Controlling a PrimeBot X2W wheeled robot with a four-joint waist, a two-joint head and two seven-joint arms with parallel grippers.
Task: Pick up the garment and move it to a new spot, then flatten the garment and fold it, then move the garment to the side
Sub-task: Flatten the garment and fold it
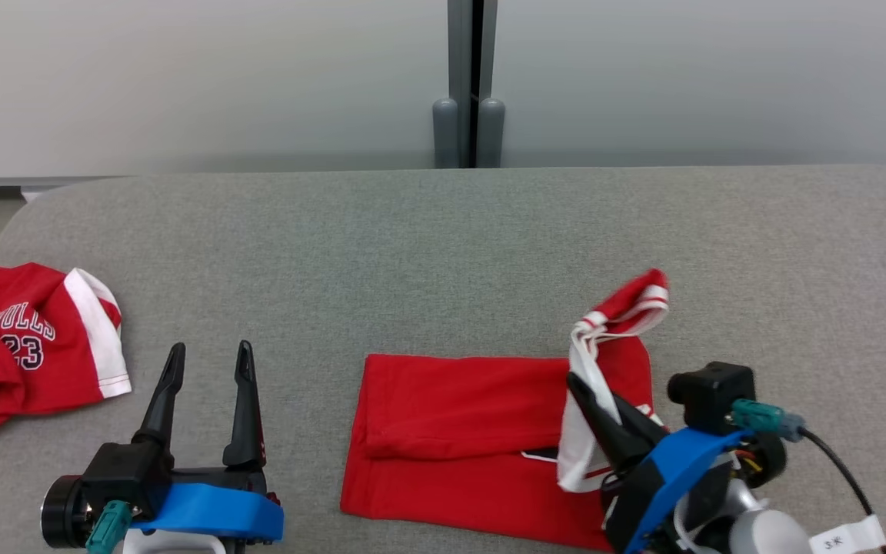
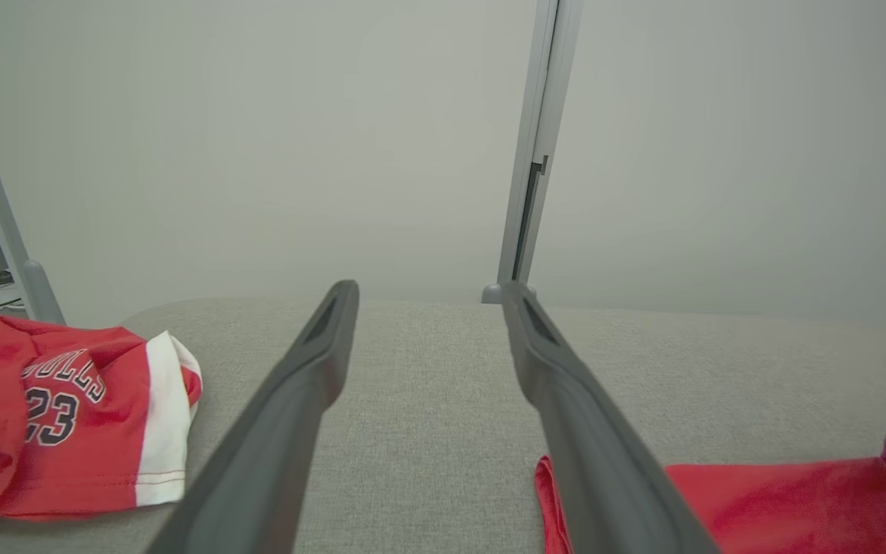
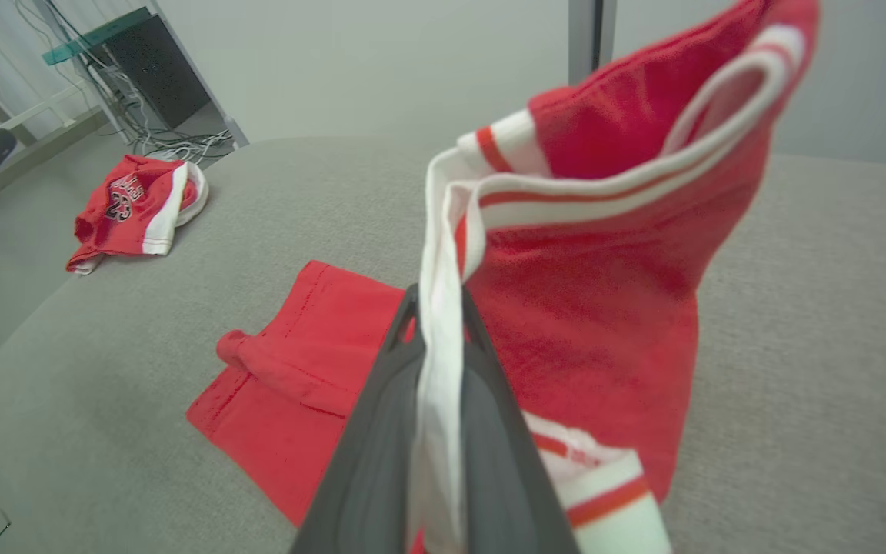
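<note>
The red garment (image 1: pixel 451 415) lies on the grey bench (image 1: pixel 412 254), right of centre. Its left part rests flat, with one layer folded over another. The right gripper (image 1: pixel 589 396) is clamped on the garment's white trim and holds that end up off the bench, so the striped edge (white with red bands) stands above the dark fingers. The left gripper (image 1: pixel 211 350) hovers at the lower left with its fingers spread wide, holding nothing and apart from the garment. A Bulls jersey (image 1: pixel 20 338), red with the number 23, lies crumpled at the bench's left edge.
</note>
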